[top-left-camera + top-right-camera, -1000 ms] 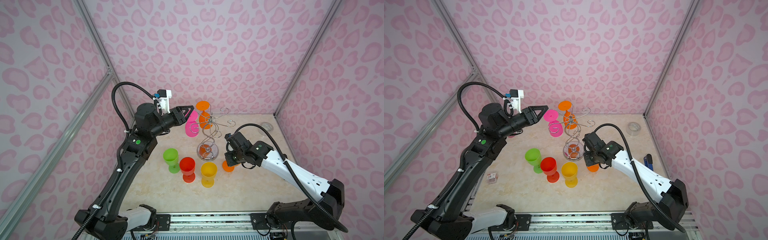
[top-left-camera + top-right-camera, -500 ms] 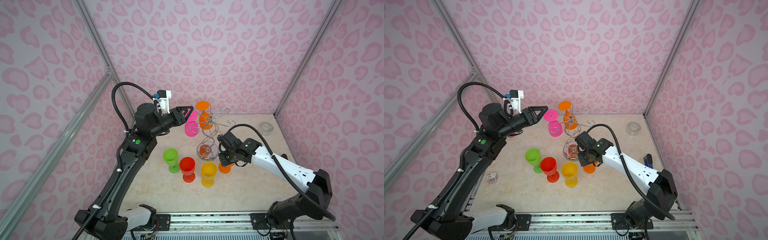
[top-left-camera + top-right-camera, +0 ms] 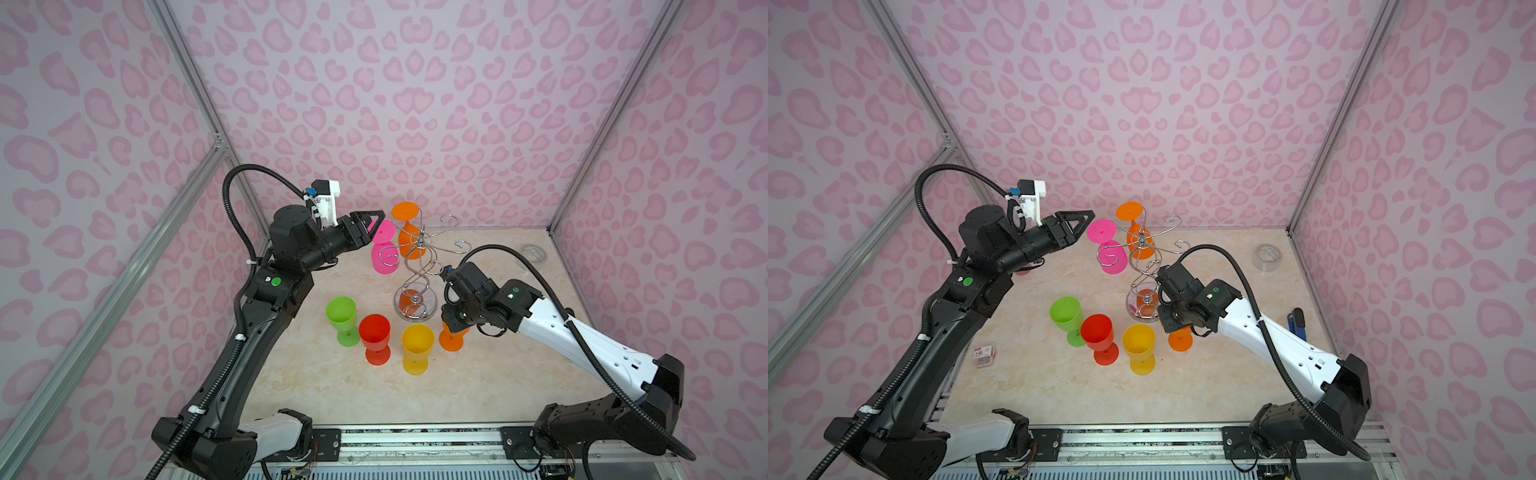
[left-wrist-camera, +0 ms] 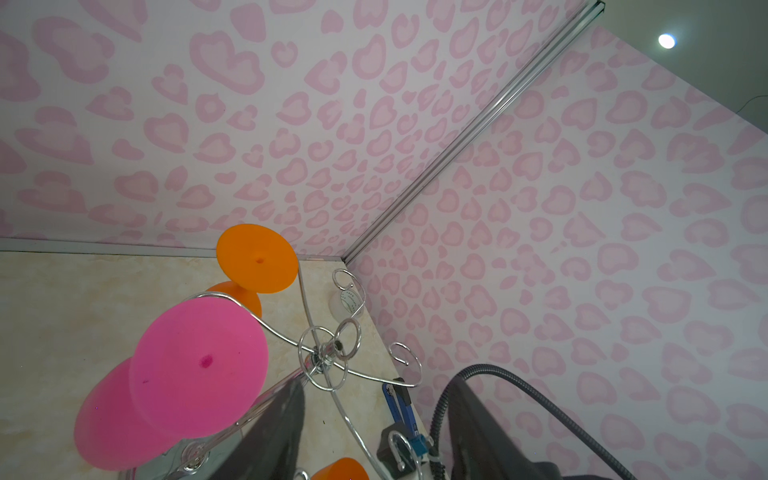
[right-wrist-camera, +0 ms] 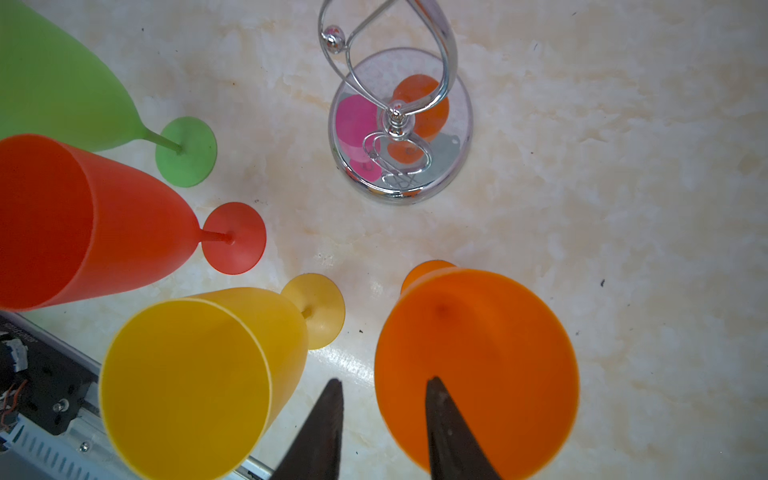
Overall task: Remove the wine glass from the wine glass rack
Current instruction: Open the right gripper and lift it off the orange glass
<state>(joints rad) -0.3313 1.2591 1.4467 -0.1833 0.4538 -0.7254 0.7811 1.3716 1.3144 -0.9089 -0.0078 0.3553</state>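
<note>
On the mid-table rack the pink glass hangs far-left, the left gripper open and empty beside its foot (right gripper part-open astride the rim of the near orange glass, gripping nothing), so a skewed pinch could knock it loose.

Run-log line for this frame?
right gripper open, straddling rim of orange glass standing on table | left gripper open, near pink glass hanging on wine glass rack | second orange glass also hanging

Left gripper high, apparently open; right gripper low, parted.
</note>
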